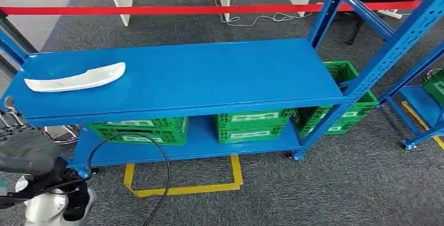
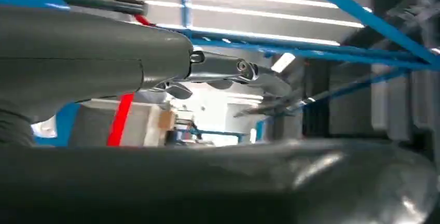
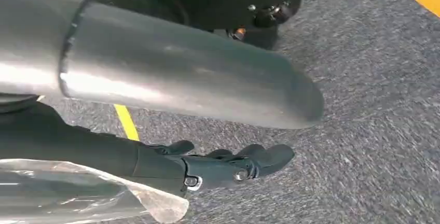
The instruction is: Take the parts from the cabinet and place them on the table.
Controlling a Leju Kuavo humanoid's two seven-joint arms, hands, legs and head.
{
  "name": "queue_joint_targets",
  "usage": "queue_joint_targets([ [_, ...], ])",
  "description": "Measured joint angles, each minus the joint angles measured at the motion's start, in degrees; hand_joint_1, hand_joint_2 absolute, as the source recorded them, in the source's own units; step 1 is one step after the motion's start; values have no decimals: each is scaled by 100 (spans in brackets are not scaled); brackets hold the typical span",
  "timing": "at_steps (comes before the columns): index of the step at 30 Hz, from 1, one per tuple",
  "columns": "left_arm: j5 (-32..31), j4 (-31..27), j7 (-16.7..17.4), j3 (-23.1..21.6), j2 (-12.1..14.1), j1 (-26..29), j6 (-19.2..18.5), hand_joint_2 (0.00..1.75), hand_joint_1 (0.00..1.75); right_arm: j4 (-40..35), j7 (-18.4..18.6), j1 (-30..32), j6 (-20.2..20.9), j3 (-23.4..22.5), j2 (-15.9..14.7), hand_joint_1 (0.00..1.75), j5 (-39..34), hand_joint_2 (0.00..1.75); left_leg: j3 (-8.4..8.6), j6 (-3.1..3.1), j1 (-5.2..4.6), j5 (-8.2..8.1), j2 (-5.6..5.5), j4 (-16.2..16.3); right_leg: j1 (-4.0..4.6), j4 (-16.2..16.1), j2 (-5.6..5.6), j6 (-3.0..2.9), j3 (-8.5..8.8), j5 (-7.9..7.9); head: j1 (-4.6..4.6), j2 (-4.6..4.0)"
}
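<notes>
White curved plastic part (image 1: 78, 79) lying flat near the left end of the blue metal shelf top (image 1: 209, 74), touched by nothing. Left hand (image 2: 228, 76) raised beside the rack, fingers extended and slightly apart, holding nothing. Right hand (image 3: 228, 164) hanging over grey carpet (image 3: 373, 79), fingers loosely together, thumb apart, a clear plastic film (image 3: 78, 193) beside it, grip unclear. Best approached from above, closing across the narrow middle, then lifting level to avoid tipping.

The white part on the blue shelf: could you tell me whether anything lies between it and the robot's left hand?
Nothing visible does. The white part lies alone on the blue shelf's top board, and the left hand is below and in front of the board's front edge, so it must rise over that edge.
</notes>
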Motion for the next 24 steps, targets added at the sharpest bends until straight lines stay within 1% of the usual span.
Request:
queue_joint_targets([
  [1,-114,2,0,-80,30,-22,63,0,0,0,0,-12,13,2,0,0,41,0,14,-12,0,-10,-6,4,-1,-497,-7,-15,237,251,0,0],
  [2,-255,2,-11,-163,74,-45,156,0,0,2,-32,-25,11,2,0,0,95,0,21,-40,-1,-28,-5,17,-1,-1024,-23,-40,484,434,0,0],
  [3,-363,4,-28,-218,114,-64,260,0,0,2,-97,-45,-13,4,0,0,144,0,-8,-74,-54,-48,-4,58,18,-1160,-26,-61,586,346,0,0],
  [4,-441,7,-59,-258,146,-71,356,0,0,0,-197,-58,-70,7,0,0,173,0,-35,-98,-46,-34,-5,65,18,-1157,-15,-95,587,346,-15,0],
  [6,-572,9,-125,-323,205,-69,523,0,0,0,-363,-43,-188,7,0,0,236,0,-30,-141,-32,-11,-4,47,39,-1150,-9,-135,571,345,-20,0],
  [7,-642,9,-157,-356,240,-70,614,0,0,0,-394,-43,-227,7,0,0,258,0,-23,-173,-34,-32,-6,57,8,-1186,-12,-184,589,370,-11,0],
  [8,-697,9,-181,-365,271,-69,682,0,0,0,-409,-49,-245,7,-7,0,295,0,-36,-212,-19,-109,-11,123,-8,-1212,-18,-214,609,385,-22,0],
  [9,-736,9,-192,-373,306,-73,721,0,0,0,-411,-60,-269,7,-11,0,312,0,-133,-240,-14,-271,-11,350,-9,-1213,-21,-251,614,382,-55,0],
  [10,-758,9,-197,-395,332,-69,760,0,0,0,-411,-72,-273,7,-15,0,332,0,-328,-268,1,-505,-11,798,-8,-1212,-20,-263,614,380,-55,0],
  [11,-760,9,-197,-413,363,-60,771,0,0,0,-413,-76,-282,9,-13,0,339,0,-536,-287,10,-704,-11,1256,-4,-1212,-21,-269,614,376,-57,0],
  [12,-767,11,-197,-430,400,-56,784,0,0,0,-417,-76,-280,11,-13,0,347,0,-731,-300,13,-843,-12,1661,-4,-1211,-24,-273,614,373,-55,0],
  [13,-767,11,-197,-446,413,-49,789,0,0,0,-417,-71,-282,11,-13,0,347,0,-811,-306,16,-843,-12,1821,-4,-1210,-24,-273,619,372,-57,0],
  [14,-771,11,-197,-450,433,-44,791,0,0,0,-417,-67,-282,11,-13,0,347,0,-774,-305,23,-710,-11,1727,-5,-1210,-22,-272,625,370,-57,0],
  [15,-773,11,-197,-454,448,-44,797,0,0,0,-417,-70,-284,13,-13,0,356,0,-626,-293,32,-464,-11,1394,-5,-1209,-13,-270,637,368,-57,0],
  [16,-773,11,-197,-456,457,-45,802,0,0,0,-422,-75,-286,13,-13,0,365,0,-391,-276,35,-170,-11,879,-6,-1209,-6,-262,657,362,-55,0],
  [17,-775,11,-197,-463,465,-47,811,0,0,0,-446,-77,-284,15,-13,0,380,0,-147,-253,35,80,-11,352,-6,-1210,1,-244,677,348,-59,0],
  [18,-778,11,-197,-474,485,-48,824,0,0,0,-477,-78,-278,20,-13,0,398,0,-37,-239,7,-8,-18,177,25,-1208,1,-214,672,337,-50,0],
  [19,-775,11,-197,-498,489,-57,835,0,0,0,-512,-84,-278,31,-13,0,415,0,-34,-212,4,-19,-18,52,34,-1183,8,-189,639,338,-57,0],
  [20,-773,11,-197,-518,500,-49,854,0,0,0,-558,-84,-278,48,-13,0,441,0,-63,-190,-5,-15,-21,88,31,-1196,-5,-158,621,355,-37,0],
  [21,-769,9,-197,-535,520,-42,883,0,0,0,-605,-81,-284,61,-13,0,470,0,-73,-162,-17,-22,-26,94,21,-1224,-13,-129,627,364,-53,0],
  [22,-764,9,-197,-557,540,-42,909,0,0,0,-630,-86,-289,68,-13,0,494,0,-68,-114,-11,2,-31,61,19,-1235,-17,-85,641,370,-46,0],
  [23,-764,7,-197,-579,544,-43,920,0,0,0,-636,-92,-300,79,-15,0,509,0,-42,-60,27,37,-23,9,-1,-1194,-15,-60,574,304,-50,0],
  [24,-764,4,-197,-603,549,-46,939,0,0,0,-645,-94,-317,92,-18,0,529,0,-42,-34,22,37,-19,6,7,-1016,-17,-54,513,165,-28,0],
])
